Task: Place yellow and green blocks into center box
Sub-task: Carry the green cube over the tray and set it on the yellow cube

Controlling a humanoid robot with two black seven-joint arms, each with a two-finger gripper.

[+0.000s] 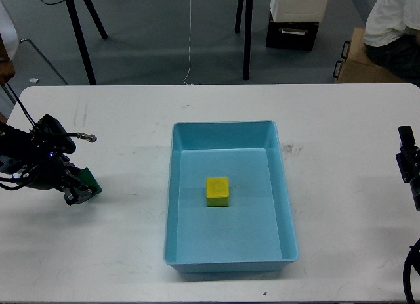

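Left gripper [77, 189] sits low on the white table [118, 251], clamped on the green block [90, 181]; the block pokes out on the gripper's right side, fingers pinching it, touching or just above the tabletop. Right gripper [407, 138] is at the far right edge, seen dark and partly cut off, so whether it is spread or closed cannot be told; nothing visible in it.

Counts: one green block, one yellow block [218, 191], one light blue tray [286, 212]. Yellow block lies inside the tray, on its floor near the middle, clear of all walls, well to the right of the left gripper. Tray is between the two grippers, apart from both.

No readable writing, brand or label on blocks, tray or arms.

Beyond the table: black stand legs [247, 35], one cardboard box with black handle [357, 62], a person in a white shirt [394, 15].
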